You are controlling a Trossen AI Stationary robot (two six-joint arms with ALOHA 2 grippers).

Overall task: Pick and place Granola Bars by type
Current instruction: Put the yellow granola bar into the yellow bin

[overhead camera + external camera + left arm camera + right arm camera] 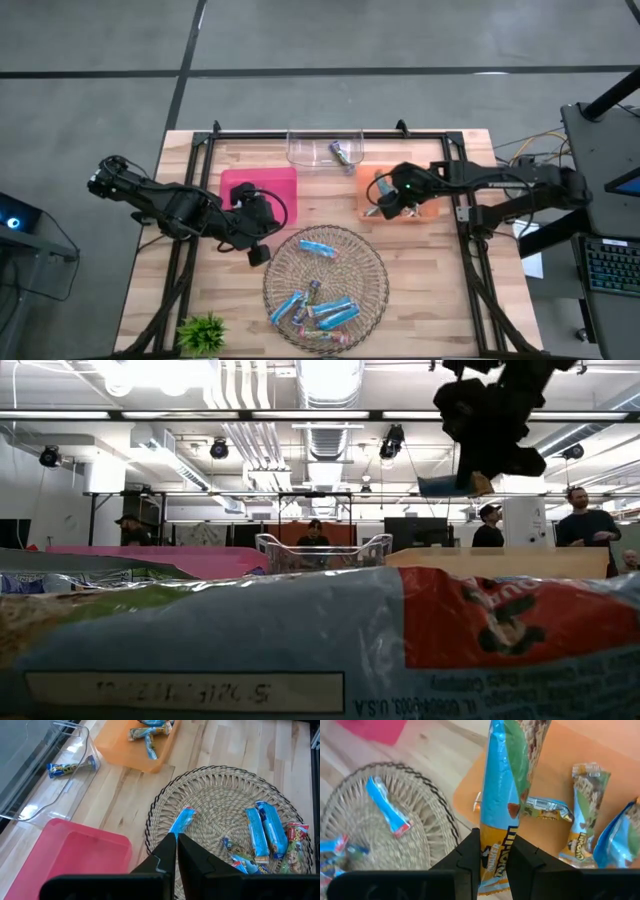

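Several granola bars, mostly blue (pixel 320 312), lie in a round wicker basket (pixel 350 260) at the table's near middle. My right gripper (pixel 494 845) is over the orange tray (pixel 435 212), shut on a blue-and-green bar (pixel 502 775). Other bars (pixel 582 830) lie flat in that tray. One bar (pixel 343 151) lies in the clear tray (pixel 305 150) at the far edge. My left gripper (pixel 176 840) hangs shut with nothing in it, over the basket's rim beside the pink tray (pixel 260 182). My right gripper pinches the blue-and-green bar between its two fingers near one end (pixel 494 857). The fingers slant downward. Most of the bar sticks out past the fingertips, and a short end shows behind them. The bar (pixel 450 485) is lifted clear, above the orange tray.
A small green plant (pixel 200 330) stands at the near left corner. A black frame (pixel 330 133) runs round the working area. One large wrapper (pixel 320 640) lies right in front of the low camera and hides most of the table there. People stand in the room beyond.
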